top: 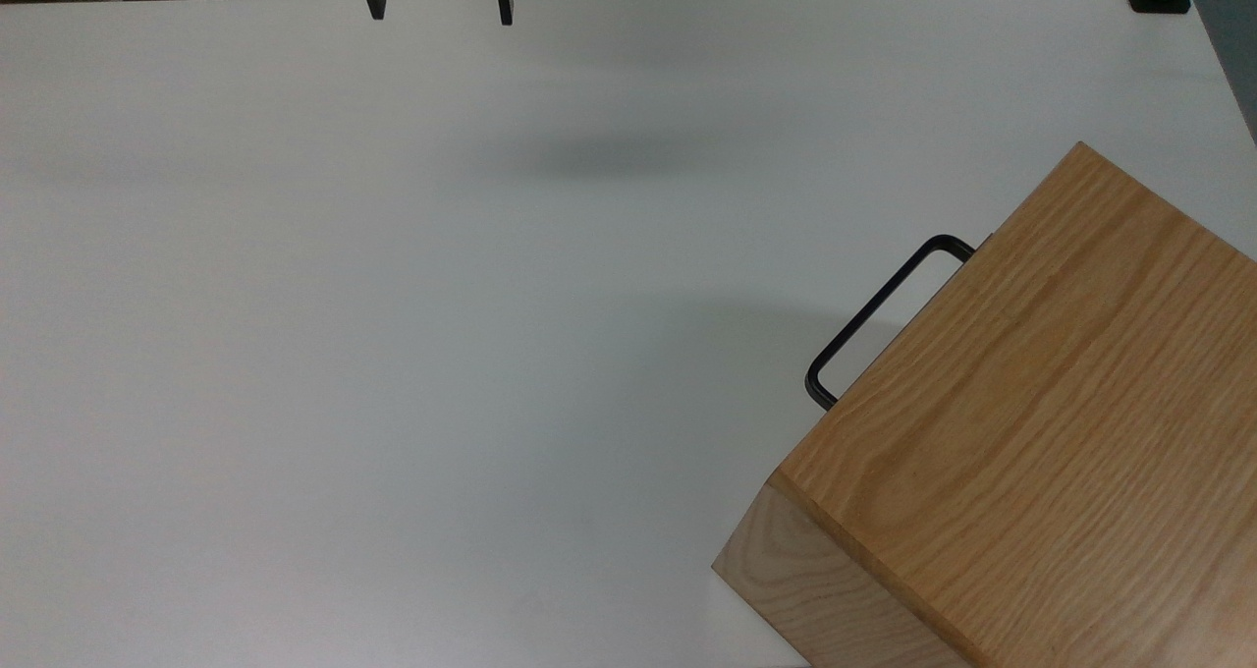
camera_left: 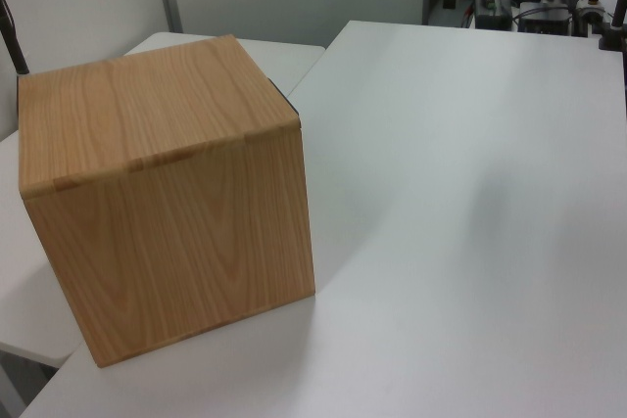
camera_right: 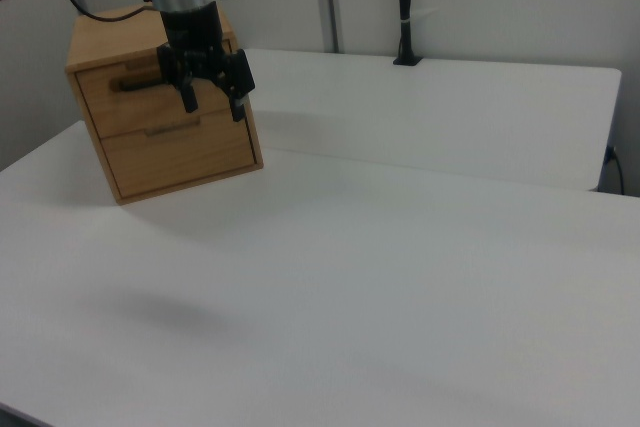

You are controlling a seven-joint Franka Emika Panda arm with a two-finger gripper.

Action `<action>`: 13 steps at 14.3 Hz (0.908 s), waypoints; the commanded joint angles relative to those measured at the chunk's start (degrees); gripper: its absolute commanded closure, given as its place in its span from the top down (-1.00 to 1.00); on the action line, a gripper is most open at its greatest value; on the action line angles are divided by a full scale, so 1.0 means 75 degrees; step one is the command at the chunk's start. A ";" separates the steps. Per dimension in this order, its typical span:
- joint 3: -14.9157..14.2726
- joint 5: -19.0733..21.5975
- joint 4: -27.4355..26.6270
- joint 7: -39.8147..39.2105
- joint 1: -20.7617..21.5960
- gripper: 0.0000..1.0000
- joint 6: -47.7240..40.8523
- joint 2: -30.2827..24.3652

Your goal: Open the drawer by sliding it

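We hold our fingers (top: 439,5) spread wide and empty above the white counter (top: 393,354), well apart from the shut drawer (camera_right: 140,90) in the oak cabinet (top: 1041,432).

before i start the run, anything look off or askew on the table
Nothing stands out. The cabinet sits flat on the white table, turned at an angle, drawer closed. The hand hangs open above the table.

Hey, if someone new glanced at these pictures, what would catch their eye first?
The oak cabinet stands out on the bare white table, at the top view's lower right, with the drawer's black handle jutting from it. The open gripper hangs above the table, away from the handle.
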 commanded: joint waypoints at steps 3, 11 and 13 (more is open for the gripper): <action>-0.0088 -0.0152 -0.0334 -0.0113 0.0026 1.00 0.0203 -0.0123; -0.0111 -0.0152 -0.0322 -0.0113 -0.0032 1.00 0.0191 -0.0135; -0.0112 -0.0152 -0.0310 -0.0101 -0.0067 1.00 0.0238 -0.0123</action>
